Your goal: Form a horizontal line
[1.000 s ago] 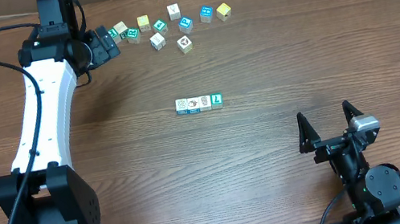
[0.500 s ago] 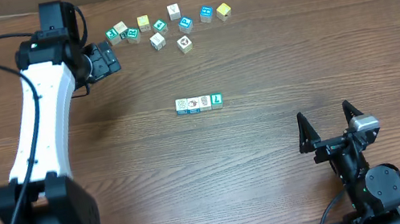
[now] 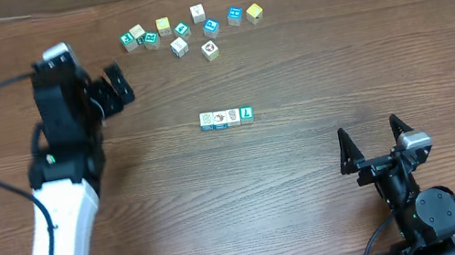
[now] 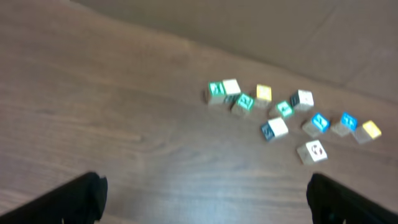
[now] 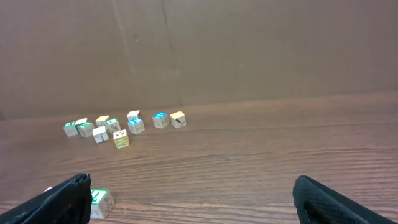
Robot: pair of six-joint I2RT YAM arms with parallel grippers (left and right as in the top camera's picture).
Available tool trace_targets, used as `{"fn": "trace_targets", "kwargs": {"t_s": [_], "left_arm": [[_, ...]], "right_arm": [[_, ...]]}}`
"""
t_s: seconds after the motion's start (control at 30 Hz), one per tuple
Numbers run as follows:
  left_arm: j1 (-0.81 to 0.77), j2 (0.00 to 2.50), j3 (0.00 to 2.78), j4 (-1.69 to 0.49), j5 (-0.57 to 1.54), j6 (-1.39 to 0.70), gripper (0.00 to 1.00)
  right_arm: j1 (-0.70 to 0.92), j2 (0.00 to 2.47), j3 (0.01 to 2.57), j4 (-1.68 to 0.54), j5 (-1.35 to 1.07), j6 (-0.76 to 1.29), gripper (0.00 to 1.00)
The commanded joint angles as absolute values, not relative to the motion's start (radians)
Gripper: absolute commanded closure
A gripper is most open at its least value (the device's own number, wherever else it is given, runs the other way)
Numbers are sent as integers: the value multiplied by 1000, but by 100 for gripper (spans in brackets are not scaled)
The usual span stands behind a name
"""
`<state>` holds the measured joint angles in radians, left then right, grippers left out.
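While the left gripper [image 3: 117, 87] hangs spread wide and empty near the loose cubes [image 3: 193, 29], the right gripper [image 3: 370, 139] sits spread and empty too; the row [image 3: 227, 118] lies in the middle of the worktop [image 3: 336, 54], apart from both.

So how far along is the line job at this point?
Done: the horizontal line of four cubes lies straight at centre. In hand: nothing; left gripper and right gripper are open, empty, away from it. Left: seemingly nothing, unless the loose cubes farther back should join.
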<state>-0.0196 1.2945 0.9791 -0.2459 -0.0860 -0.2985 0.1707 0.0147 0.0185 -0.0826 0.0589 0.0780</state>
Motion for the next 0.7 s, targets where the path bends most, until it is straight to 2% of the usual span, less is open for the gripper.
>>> {"fn": "trace_targets", "kwargs": {"t_s": [0.0, 0.43, 0.67], "left_arm": [[-27, 1214, 846, -147, -88, -262, 0], [-27, 1060, 446, 318, -84, -266, 0], [-27, 989, 298, 382, -85, -266, 0]], "right_arm": [[166, 3, 8, -78, 57, 78, 0], [166, 3, 8, -78, 57, 78, 0], [166, 3, 8, -78, 57, 78, 0]]}}
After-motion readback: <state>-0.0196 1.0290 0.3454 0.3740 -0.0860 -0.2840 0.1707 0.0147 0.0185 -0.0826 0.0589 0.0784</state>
